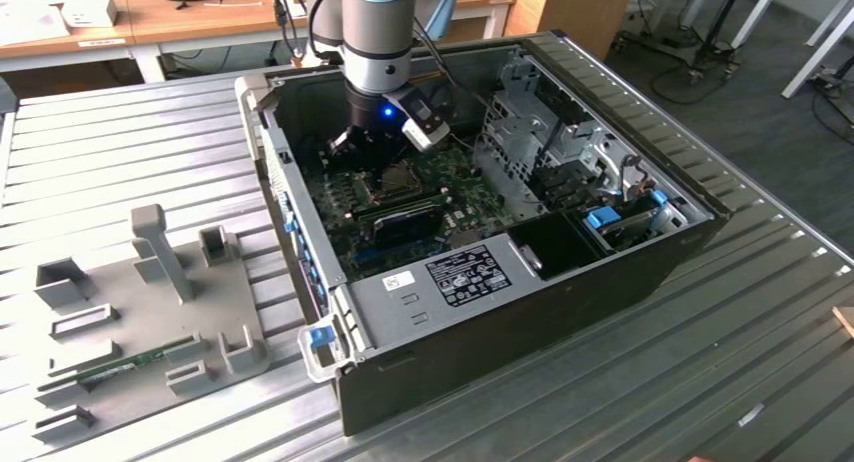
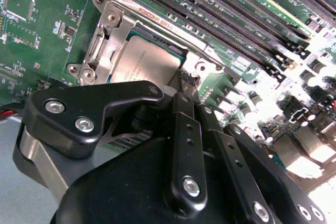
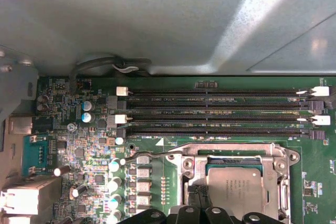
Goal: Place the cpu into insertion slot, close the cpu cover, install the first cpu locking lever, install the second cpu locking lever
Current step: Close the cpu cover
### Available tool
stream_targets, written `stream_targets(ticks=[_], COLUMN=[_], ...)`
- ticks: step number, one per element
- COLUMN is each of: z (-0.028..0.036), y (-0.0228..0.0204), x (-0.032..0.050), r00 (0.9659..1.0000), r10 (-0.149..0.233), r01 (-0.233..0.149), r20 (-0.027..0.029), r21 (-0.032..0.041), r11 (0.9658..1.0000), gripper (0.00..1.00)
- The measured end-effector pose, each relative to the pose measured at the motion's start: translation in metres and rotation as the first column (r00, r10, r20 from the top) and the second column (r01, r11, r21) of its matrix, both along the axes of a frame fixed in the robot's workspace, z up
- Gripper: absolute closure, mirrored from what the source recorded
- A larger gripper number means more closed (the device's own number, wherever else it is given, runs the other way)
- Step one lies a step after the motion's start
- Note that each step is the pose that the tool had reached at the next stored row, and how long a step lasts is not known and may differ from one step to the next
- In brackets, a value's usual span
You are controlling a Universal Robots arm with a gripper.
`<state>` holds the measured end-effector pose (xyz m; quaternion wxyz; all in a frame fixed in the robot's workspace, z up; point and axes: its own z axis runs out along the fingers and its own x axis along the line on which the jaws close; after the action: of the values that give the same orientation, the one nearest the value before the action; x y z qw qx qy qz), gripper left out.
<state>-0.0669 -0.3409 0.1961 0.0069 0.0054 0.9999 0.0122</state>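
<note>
The cpu (image 3: 233, 184) lies flat in the insertion slot (image 1: 400, 185) on the green board, and it is pale and square in the second wrist view (image 2: 149, 61) too. The silvery cpu cover (image 3: 229, 152) rests down over it, with the chip showing through the window. A thin wire locking lever (image 3: 152, 154) runs out from the socket's corner. My gripper (image 2: 186, 85) is shut and empty, its tips right at the socket's edge beside the cpu. It also shows low over the board (image 3: 197, 198) and inside the open case (image 1: 363, 152).
Long black memory slots (image 3: 215, 114) run beside the socket. The case wall (image 1: 274, 172), drive cages (image 1: 547, 132) and a labelled metal cover (image 1: 461, 277) hem in the board. A grey fixture plate (image 1: 134, 312) lies on the slatted table at the exterior view's left.
</note>
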Motion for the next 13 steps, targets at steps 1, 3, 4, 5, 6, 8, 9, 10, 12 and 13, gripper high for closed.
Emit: stream_targets(ticks=[1, 3, 4, 5, 6, 8, 9, 10, 12, 13], z=[0.0000, -0.0001, -0.0001, -0.0001, -0.0001, -0.0001, -0.0001, -0.0001, -0.0001, 0.0000], y=[0.0000, 0.0000, 0.0000, -0.0001, -0.0001, -0.0001, -0.0001, -0.0001, -0.0001, -0.0001], x=[0.0000, 0.0000, 0.0000, -0.0001, -0.0001, -0.0001, -0.0001, -0.0001, -0.0001, -0.0001], r00=[1.0000, 1.0000, 1.0000, 1.0000, 1.0000, 1.0000, 1.0000, 1.0000, 1.0000, 1.0000], r10=[0.000, 0.000, 0.000, 0.000, 0.000, 0.000, 0.000, 0.000, 0.000, 0.000], r01=[0.000, 0.000, 0.000, 0.000, 0.000, 0.000, 0.000, 0.000, 0.000, 0.000], r20=[0.0000, 0.0000, 0.0000, -0.0001, -0.0001, -0.0001, -0.0001, -0.0001, -0.0002, -0.0001], r21=[0.0000, 0.0000, -0.0001, -0.0001, -0.0002, -0.0002, -0.0002, -0.0002, -0.0002, -0.0002], r11=[1.0000, 1.0000, 1.0000, 1.0000, 1.0000, 1.0000, 1.0000, 1.0000, 1.0000, 1.0000], gripper=[0.90, 0.90, 0.90, 0.90, 0.90, 0.90, 0.90, 0.90, 0.90, 0.90])
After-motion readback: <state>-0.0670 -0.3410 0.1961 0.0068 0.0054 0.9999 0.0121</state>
